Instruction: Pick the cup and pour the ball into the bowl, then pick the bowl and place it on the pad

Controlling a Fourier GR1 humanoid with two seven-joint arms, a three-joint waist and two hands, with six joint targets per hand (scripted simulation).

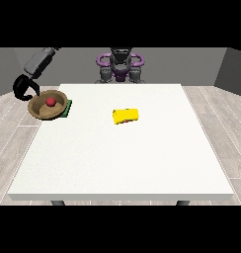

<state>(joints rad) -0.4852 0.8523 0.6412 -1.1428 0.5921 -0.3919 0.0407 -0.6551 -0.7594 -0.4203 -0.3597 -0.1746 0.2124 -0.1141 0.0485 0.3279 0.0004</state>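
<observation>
White table (117,158): yellow cup (126,116) on its side, long axis left-right.

Only one robot hand (24,88) in sight, black, at the view's left. Fingers curled downward in a hook. Grey forearm (39,61) above and behind it, slanting down from the upper right. Torso (120,66) far back, centred, purple-ringed at the shoulders.

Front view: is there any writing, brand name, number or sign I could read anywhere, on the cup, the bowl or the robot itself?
None: no text shows on the yellow cup, the bowl, the ball, the green pad, the table or the robot.
</observation>
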